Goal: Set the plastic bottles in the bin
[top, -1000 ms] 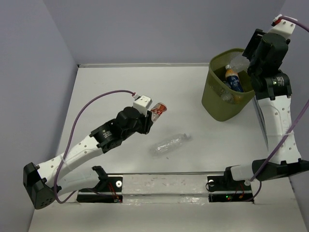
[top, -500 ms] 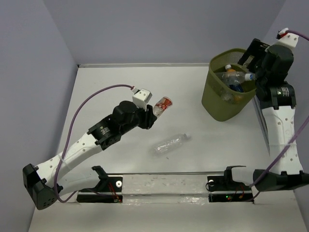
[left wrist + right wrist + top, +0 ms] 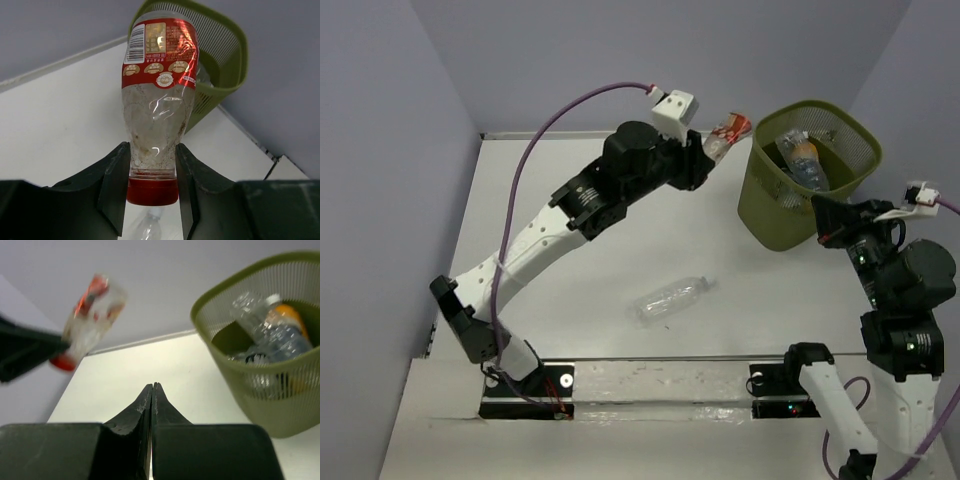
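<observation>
One label-less bottle [image 3: 670, 298] lies on the table [image 3: 740, 300]. The left gripper [image 3: 152, 162] is clamped on one red-labelled bottle [image 3: 159, 75], held in the air just left of the bin [image 3: 768, 210]; both wrist views show the red cap [image 3: 151, 191]. The bin holds at least two bottles [image 3: 802, 160]; the right gripper [image 3: 151, 389] beside it is pressed together, empty.

Red-labelled bottle [image 3: 159, 95]: clear body, red label with gold and white print, red cap. Bin [image 3: 765, 205]: olive-green, fine mesh pattern. Orange-filled bottle [image 3: 804, 158]: orange contents. Label-less bottle [image 3: 670, 298]: clear. Counter [image 3: 620, 240]: white. Left pincer [image 3: 151, 150] and right pincer [image 3: 151, 387]: black.
</observation>
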Robot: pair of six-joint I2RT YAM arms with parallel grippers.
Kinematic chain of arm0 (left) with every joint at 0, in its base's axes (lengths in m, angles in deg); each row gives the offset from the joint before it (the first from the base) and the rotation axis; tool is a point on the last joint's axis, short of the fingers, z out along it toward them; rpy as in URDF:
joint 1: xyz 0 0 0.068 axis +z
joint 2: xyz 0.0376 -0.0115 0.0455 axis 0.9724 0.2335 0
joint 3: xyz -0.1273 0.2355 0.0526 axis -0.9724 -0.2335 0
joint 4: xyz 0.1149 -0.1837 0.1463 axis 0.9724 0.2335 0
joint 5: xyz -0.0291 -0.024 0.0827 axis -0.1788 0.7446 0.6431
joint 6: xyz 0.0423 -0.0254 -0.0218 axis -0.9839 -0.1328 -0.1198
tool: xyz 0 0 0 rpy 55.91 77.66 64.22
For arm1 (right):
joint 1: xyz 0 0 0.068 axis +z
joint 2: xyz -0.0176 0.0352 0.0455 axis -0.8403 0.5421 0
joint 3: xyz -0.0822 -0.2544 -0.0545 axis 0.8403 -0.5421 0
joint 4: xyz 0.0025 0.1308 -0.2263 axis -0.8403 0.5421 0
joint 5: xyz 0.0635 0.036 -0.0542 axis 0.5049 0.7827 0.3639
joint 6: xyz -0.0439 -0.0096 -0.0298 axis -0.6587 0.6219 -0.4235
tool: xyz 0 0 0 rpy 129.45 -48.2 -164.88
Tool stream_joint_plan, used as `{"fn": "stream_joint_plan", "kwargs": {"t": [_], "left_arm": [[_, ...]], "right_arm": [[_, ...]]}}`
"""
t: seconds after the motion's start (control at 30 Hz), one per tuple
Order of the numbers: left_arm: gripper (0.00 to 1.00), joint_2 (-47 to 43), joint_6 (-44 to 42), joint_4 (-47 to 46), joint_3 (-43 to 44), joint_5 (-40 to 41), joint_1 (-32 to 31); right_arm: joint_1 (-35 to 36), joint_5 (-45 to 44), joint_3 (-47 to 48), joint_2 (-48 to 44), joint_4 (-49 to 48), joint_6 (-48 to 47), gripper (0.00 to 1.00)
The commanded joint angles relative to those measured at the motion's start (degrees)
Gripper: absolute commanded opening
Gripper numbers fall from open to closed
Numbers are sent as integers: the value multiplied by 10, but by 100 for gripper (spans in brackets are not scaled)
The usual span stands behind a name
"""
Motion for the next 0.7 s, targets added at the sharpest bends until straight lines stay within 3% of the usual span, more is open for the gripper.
{"fn": "stream_joint_plan", "kwargs": {"t": [0.0, 0.13, 0.27, 0.47, 0.67], "left_arm": [[30, 92, -12, 13, 181, -15, -10], [30, 233, 5, 13, 370, -35, -17], [30, 327, 48, -59, 452, -75, -18], [33, 402, 99, -213, 454, -114, -29], [41, 464, 103, -316, 459, -95, -52]], "right_arm": [[-2, 111, -66, -101, -12, 47, 0], [-2, 141, -107, -177, 45, 62, 0], [-2, 130, -110, -214, 96, 62, 0], [-2, 161, -131, -238, 123, 86, 0], [-2, 170, -137, -247, 118, 95, 0]]}}
